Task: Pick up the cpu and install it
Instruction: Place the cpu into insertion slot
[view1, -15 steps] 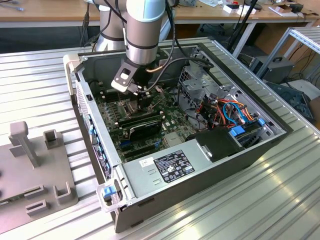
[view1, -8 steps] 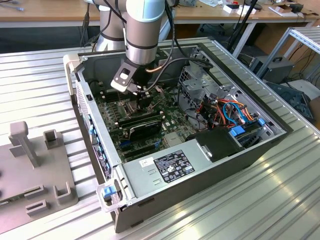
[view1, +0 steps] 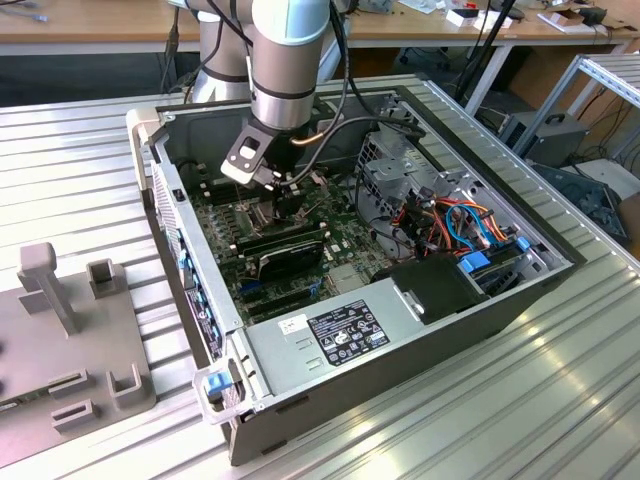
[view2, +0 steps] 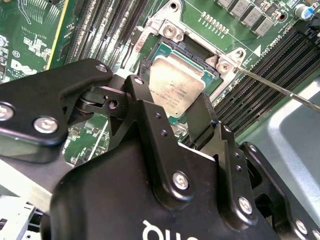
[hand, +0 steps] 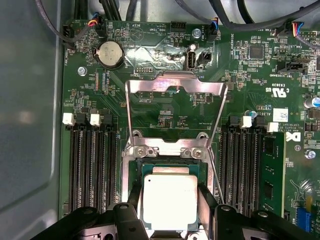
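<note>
Silver-grey square cpu (hand: 169, 200) (view2: 176, 86): lying flat at the socket, sitting between the black memory slots (hand: 92, 165).
Black two-finger gripper (hand: 170, 212): clamping the cpu narrowly, its fingers (hand: 135, 207) pressing on two opposite edges.
Shiny metal socket frame (hand: 150, 85): standing hinged open just beyond the cpu.
Green motherboard (view1: 228, 215): lying inside the open grey computer case (view1: 400, 375), which is resting on the ribbed metal table (view1: 80, 170).
</note>
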